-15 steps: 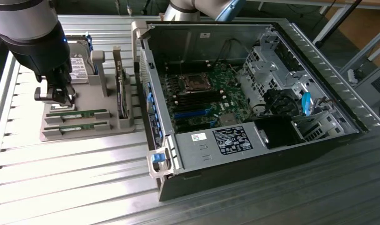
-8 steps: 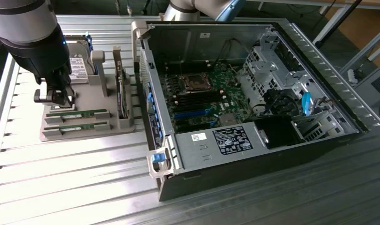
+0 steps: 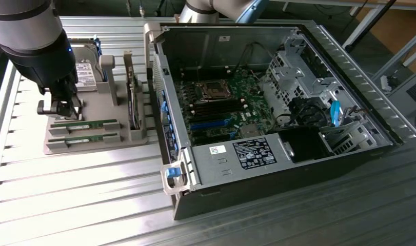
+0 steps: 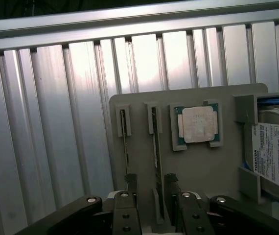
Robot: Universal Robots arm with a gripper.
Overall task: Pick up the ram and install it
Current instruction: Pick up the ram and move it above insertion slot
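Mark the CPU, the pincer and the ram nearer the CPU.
CPU (image 4: 197, 125): wrist view, centre of its silver lid.
Pincer (image 4: 151, 182): wrist view, midway between the fingertips.
Ram (image 4: 155, 147): wrist view, its upward-facing edge.

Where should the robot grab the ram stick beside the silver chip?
Probably from above, pinching its two flat faces near the top edge. The ram stands on its long edge in a slot of the grey holder, so only its upper part is free. The open gripper hangs astride it.
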